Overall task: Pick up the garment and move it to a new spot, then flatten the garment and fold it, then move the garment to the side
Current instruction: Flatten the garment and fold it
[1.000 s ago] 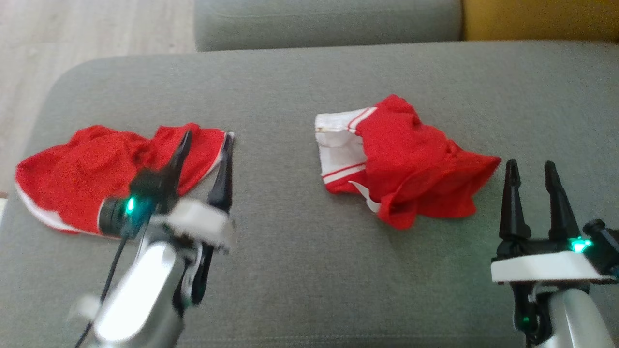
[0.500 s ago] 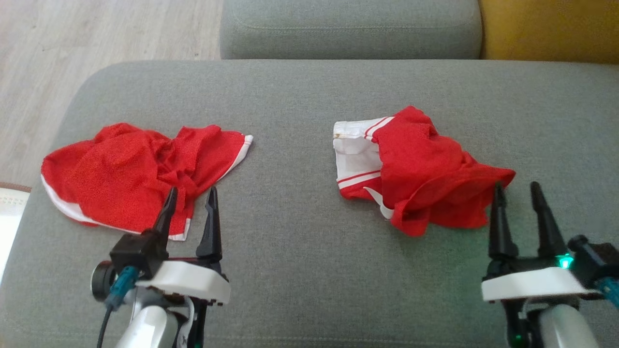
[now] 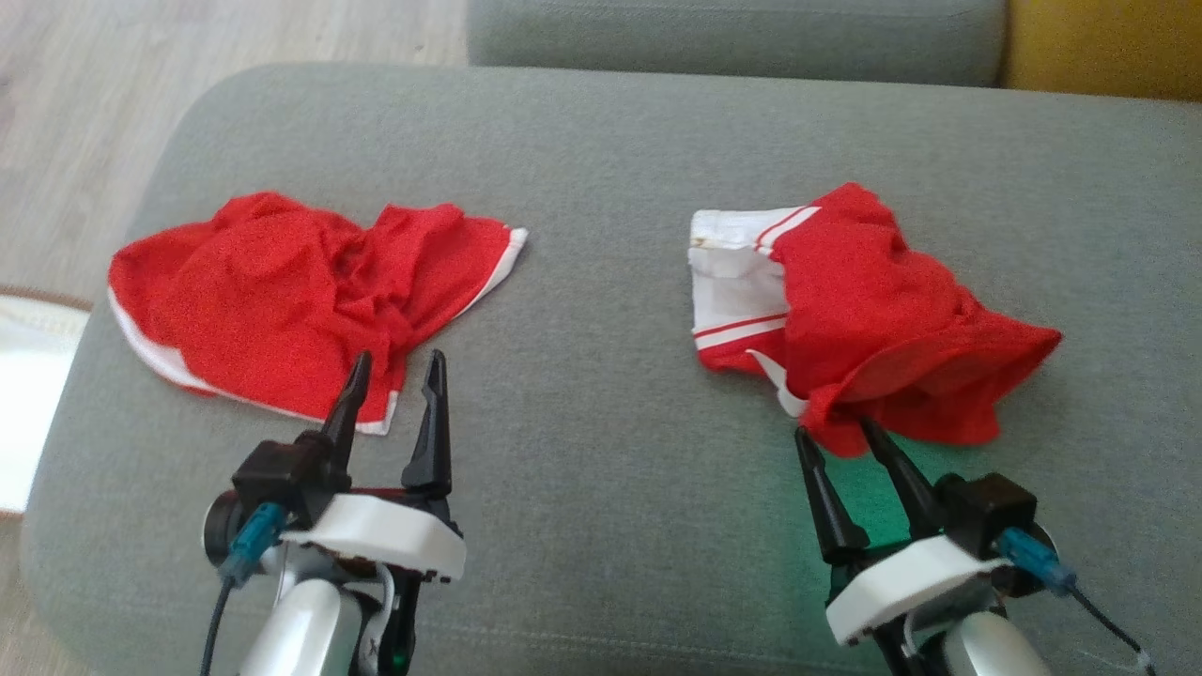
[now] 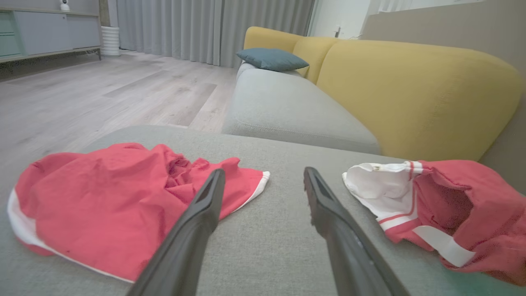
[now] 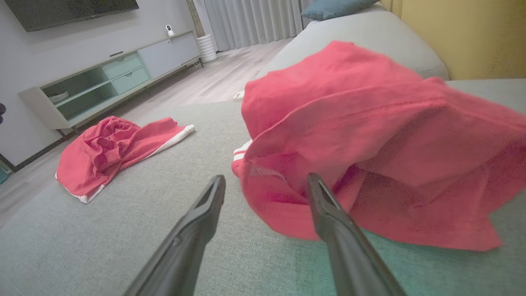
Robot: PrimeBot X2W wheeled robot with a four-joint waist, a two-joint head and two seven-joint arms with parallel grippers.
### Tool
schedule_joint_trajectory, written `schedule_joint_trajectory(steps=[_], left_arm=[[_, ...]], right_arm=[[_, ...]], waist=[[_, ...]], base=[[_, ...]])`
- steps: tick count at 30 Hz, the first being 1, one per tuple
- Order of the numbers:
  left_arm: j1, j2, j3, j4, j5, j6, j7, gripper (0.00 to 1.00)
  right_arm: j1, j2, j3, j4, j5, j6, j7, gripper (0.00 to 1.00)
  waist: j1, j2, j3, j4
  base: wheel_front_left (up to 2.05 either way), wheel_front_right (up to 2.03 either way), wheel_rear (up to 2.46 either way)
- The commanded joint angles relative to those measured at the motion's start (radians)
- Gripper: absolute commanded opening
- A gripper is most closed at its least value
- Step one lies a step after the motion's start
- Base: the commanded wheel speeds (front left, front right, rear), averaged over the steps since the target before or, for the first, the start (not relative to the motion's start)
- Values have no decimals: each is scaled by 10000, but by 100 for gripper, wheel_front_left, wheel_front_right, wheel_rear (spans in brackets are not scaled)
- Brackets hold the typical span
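Head view: the right claw (image 3: 833,428) is seen spread, its tips beside the near hem of the red-and-white garment (image 3: 873,300), which is laid toward the right edge of the grey sofa seat (image 3: 601,160). The left claw (image 3: 399,357) is spread too, empty, beside a second red garment (image 3: 272,282) near the left edge.

Wide bare cushion (image 3: 601,376) gap btwn left garment (image 3: 282,291) & right garment (image 3: 883,310).

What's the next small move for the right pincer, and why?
Probably ease the right pincer forward and down until the near hem of the right garment sits between its jaws. It is open, tips at that bunched edge, holding nothing; the garment lies crumpled, not yet lifted.
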Motion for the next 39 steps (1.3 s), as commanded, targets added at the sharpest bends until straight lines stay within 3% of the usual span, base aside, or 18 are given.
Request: schedule_joint_trajectory(steps=[1,7,8,9,16,20,30,35,39], left_arm=[[-517,-11,393,-247,88,-50,-122,100],[-531,-183,552,-96,210,-240,-122,100],[-513,-202,581,-79,230,-266,-122,100],[-495,-219,608,-57,250,-294,-122,100],[-263,-294,898,100,304,-418,-122,100],[-66,-324,958,118,317,-482,-122,100],[146,-357,980,-27,265,-531,-122,100],[-6,-362,772,-104,153,-523,-122,100],[-202,-363,583,-110,47,-467,-122,100]], right_arm=[[-595,-62,218,-162,-42,40,72,100],[-1060,-62,65,610,-273,40,96,100],[-1145,-62,73,728,-173,40,74,34],[-1250,-62,126,768,-22,40,-22,0],[-1991,-62,48,177,640,40,-710,0],[-2376,-62,-628,-542,607,40,-604,0],[-3497,-62,-3203,-1389,-164,40,999,0],[-4774,-176,-5140,-759,-458,40,1657,0],[-5860,-808,-6793,282,-1552,40,1772,0]], waist=[[0,0,190,233],[0,0,373,578],[0,0,370,603],[0,0,353,624],[0,0,-182,456],[0,0,-590,249],[0,0,-759,-124],[0,0,-321,-76],[0,0,88,98]], base=[[0,0,0],[0,0,0],[0,0,0],[0,0,0],[0,0,0],[0,0,0],[0,0,0],[0,0,0],[0,0,0]])
